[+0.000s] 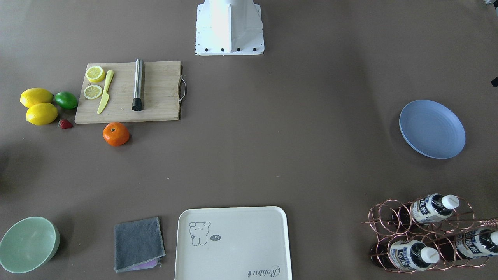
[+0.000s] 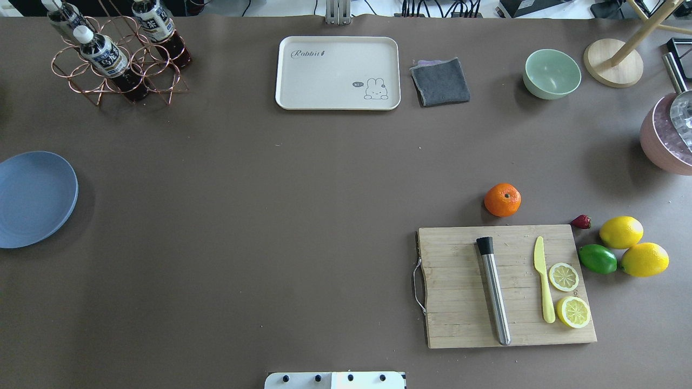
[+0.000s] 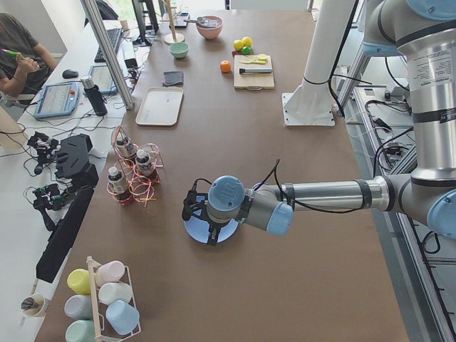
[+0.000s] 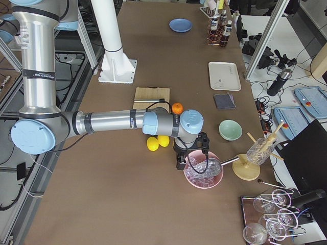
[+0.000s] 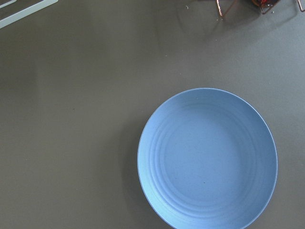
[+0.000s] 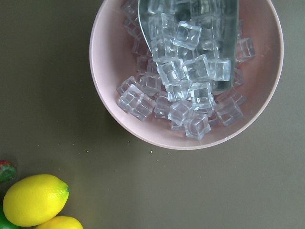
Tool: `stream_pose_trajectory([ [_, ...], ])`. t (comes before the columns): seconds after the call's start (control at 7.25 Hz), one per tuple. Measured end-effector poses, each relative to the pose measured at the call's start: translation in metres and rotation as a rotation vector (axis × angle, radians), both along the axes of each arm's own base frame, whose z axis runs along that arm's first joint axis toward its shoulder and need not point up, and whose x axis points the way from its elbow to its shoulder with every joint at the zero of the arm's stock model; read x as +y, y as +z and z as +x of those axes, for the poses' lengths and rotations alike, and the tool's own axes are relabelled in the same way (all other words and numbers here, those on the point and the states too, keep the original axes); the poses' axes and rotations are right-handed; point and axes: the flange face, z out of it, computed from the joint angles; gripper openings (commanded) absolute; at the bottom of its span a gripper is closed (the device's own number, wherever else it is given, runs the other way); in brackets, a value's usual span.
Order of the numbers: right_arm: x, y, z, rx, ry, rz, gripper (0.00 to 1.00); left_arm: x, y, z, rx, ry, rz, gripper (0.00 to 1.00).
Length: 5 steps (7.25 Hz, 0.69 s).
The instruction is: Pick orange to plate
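Observation:
The orange (image 2: 502, 199) sits on the brown table just beyond the far edge of the wooden cutting board (image 2: 505, 286); it also shows in the front-facing view (image 1: 116, 134). The pale blue plate (image 2: 32, 199) lies empty at the table's far left end and shows large in the left wrist view (image 5: 207, 160). My left gripper (image 3: 200, 222) hangs over the plate, seen only from the side. My right gripper (image 4: 191, 155) hovers by a pink bowl of ice cubes (image 6: 186, 71), far from the orange. Both grippers are open.
Two lemons (image 2: 632, 246), a lime (image 2: 597, 258) and a strawberry (image 2: 581, 221) lie right of the board, which carries a steel muddler, a yellow knife and lemon slices. At the far edge stand a bottle rack (image 2: 116, 54), a cream tray (image 2: 338, 73), a grey cloth (image 2: 440, 81) and a mint bowl (image 2: 551, 73).

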Motion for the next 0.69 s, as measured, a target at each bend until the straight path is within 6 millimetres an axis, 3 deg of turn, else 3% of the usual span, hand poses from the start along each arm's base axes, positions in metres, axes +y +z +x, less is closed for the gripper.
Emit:
stream_pose_trajectory([
  [0.69,0.0011,0.0006,-0.0056,-0.005,-0.012,0.000,1.00,0.0054,0.0056,0.0027,-0.002,0.011,-0.007,0.97],
])
